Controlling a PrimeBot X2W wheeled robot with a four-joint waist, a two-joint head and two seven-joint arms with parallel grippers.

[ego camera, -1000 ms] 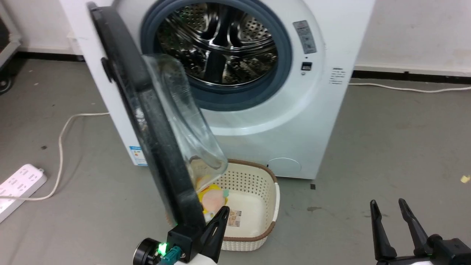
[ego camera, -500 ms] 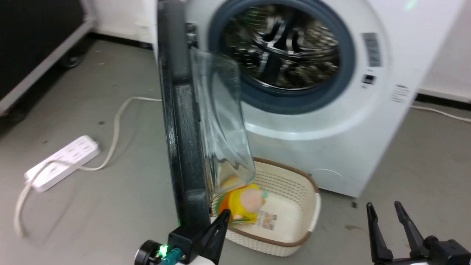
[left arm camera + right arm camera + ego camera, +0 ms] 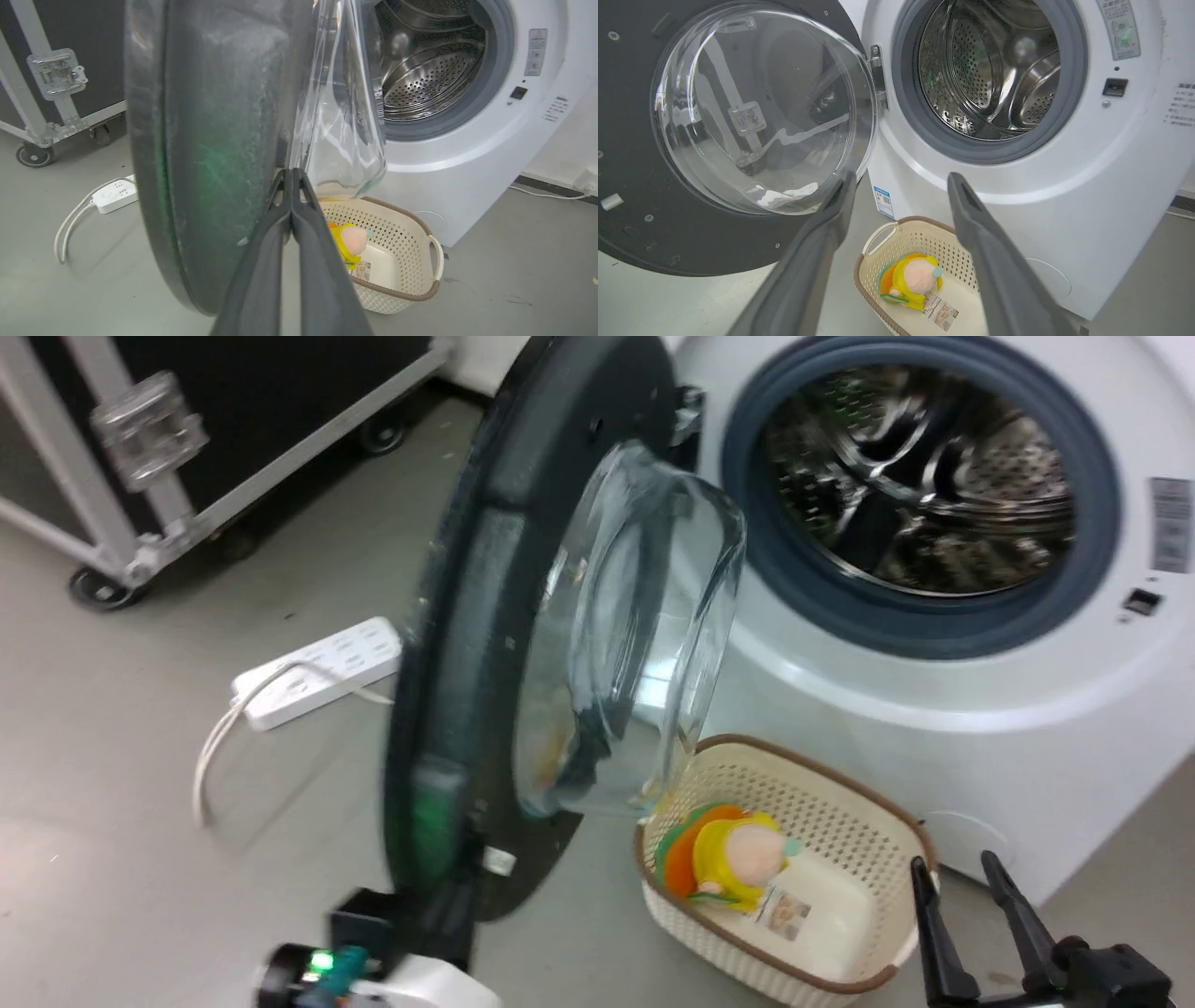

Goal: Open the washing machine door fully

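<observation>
- Out front of the washing machine (image 3: pixel 943 728), the door (image 3: pixel 462 616) is swung well clear of the opening. It hangs from a metal hinge on the machine's front, beside the opening.
- Door's black rim faces away from the machine w/ the clear glass bowl bulging back twd it.
- Drum (image 3: pixel 924 495) is open to view inside the grey rubber ring.
- Left gripper (image 3: pixel 290 177): fingers pressed together, nothing between them. Tips sit low on the door's machine-facing side, right where rim meets glass; contact can't be confirmed.
- Right gripper (image 3: pixel 901 182): fingers spread, empty. It sits back from the machine, apart from the door, pointing twd the machine's front.
- Cream basket (image 3: pixel 896 821) is on the floor at the foot of the machine, below the opening, w/ a yellow-orange plush toy (image 3: pixel 738 854) inside.
- White power strip (image 3: pixel 317 672) lies on the floor on the far side of the door from the machine.
- Black wheeled case (image 3: pixel 233 429) is further out from the machine, past the strip.
</observation>
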